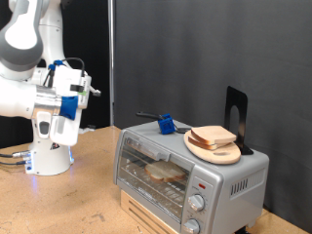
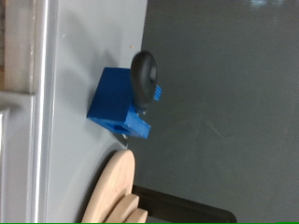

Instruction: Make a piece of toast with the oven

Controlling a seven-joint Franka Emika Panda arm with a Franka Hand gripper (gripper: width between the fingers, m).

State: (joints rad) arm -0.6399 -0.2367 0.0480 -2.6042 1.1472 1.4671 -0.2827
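Observation:
The silver toaster oven point(image 1: 234, 180) stands on a wooden table at the exterior view's lower right, its glass door shut. One slice of toast point(image 1: 164, 171) lies on the rack behind the glass. Two more slices lie stacked on a round wooden board point(image 1: 216, 152) on the oven's top. My gripper point(image 1: 86, 93) hangs in the air at the exterior view's left, well away from the oven and holding nothing that shows. Its fingers do not show in the wrist view, which looks at the oven's top point(image 2: 70, 56) and the board's edge point(image 2: 117, 191).
A blue block with a black handle point(image 1: 166, 123) sits on the oven's top beside the board; it also shows in the wrist view point(image 2: 121, 107). A black stand point(image 1: 236, 115) rises behind the board. The robot's base point(image 1: 49, 156) stands at the left. A dark curtain hangs behind.

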